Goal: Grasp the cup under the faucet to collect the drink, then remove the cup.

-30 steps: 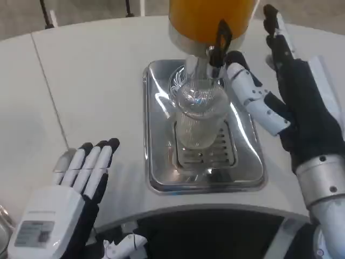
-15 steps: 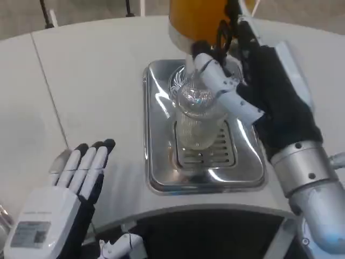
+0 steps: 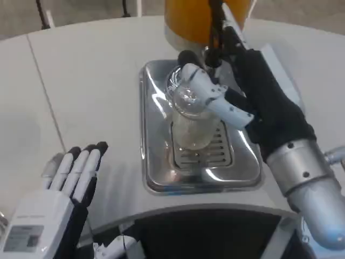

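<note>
A clear glass cup [image 3: 188, 121] stands upright on the grille of a steel drip tray [image 3: 148, 162], below the black faucet [image 3: 214, 46] of an orange drink dispenser [image 3: 188, 19]. My right hand [image 3: 253, 91] is at the faucet, well above the cup. Its thumb is up by the faucet, above the cup, and its fingers stretch straight back past the faucet, not curled round the glass. The cup looks empty, with no drink flowing. My left hand [image 3: 64, 189] is held open above the table at the lower left, far from the tray.
The white table's curved front edge [image 3: 161, 208] runs just below the tray. A seam in the tabletop [image 3: 46, 91] runs down the left side. The dispenser body stands close behind the cup and the right hand.
My right hand has swung in from the right of the tray to the faucet, and its thumb is now above the glass. The camera has shifted slightly. The left hand stays put.
</note>
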Controlling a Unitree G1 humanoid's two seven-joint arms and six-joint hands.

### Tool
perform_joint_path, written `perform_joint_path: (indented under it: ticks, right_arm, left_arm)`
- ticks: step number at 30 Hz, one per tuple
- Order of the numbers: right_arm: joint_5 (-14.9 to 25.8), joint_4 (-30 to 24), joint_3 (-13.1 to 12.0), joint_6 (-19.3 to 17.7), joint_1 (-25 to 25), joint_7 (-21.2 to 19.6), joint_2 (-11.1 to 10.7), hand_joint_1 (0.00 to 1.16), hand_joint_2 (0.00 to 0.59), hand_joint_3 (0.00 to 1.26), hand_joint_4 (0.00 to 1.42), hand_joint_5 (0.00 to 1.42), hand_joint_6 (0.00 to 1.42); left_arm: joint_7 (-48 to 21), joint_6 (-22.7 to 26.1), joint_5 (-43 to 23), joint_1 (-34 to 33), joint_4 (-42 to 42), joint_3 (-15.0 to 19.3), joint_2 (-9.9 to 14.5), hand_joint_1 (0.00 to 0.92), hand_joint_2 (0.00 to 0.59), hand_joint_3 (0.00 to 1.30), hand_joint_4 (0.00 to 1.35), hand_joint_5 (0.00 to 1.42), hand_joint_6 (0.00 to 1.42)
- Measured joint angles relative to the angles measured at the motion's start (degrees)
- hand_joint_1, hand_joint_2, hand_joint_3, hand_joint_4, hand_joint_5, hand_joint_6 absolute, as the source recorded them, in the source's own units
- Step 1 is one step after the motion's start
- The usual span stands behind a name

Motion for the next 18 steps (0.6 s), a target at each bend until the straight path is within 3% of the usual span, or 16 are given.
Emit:
perform_joint_path:
  ticks: [6, 8, 13, 18]
  right_arm:
    - [-7.04, -0.75, 4.55, 7.4, -5.67, 5.73, -4.88, 0.27, 0.456, 0.03, 0.0, 0.0, 0.06]
    - [-8.04, -0.77, 5.41, 8.43, -6.45, 6.86, -5.55, 0.21, 0.456, 0.04, 0.0, 0.0, 0.06]
    - [-12.55, 0.14, 9.35, 10.99, -11.67, 13.04, -9.85, 0.14, 0.451, 0.04, 0.0, 0.0, 0.08]
    - [-18.22, 1.15, 12.63, 12.04, -15.15, 17.28, -12.07, 0.11, 0.457, 0.05, 0.0, 0.0, 0.08]
  left_arm:
    - [0.02, -0.61, -0.25, -0.04, 0.45, 0.06, -0.04, 0.0, 0.172, 0.0, 0.0, 0.0, 0.01]
    - [0.02, -0.72, -0.27, -0.09, 0.61, 0.1, -0.09, 0.0, 0.172, 0.0, 0.0, 0.0, 0.01]
    - [0.04, -0.98, -0.3, -0.43, 1.25, 0.14, -0.4, 0.0, 0.169, 0.0, 0.0, 0.0, 0.0]
    - [0.01, -0.97, -0.3, -0.7, 1.46, 0.13, -0.41, 0.0, 0.158, 0.0, 0.0, 0.0, 0.0]
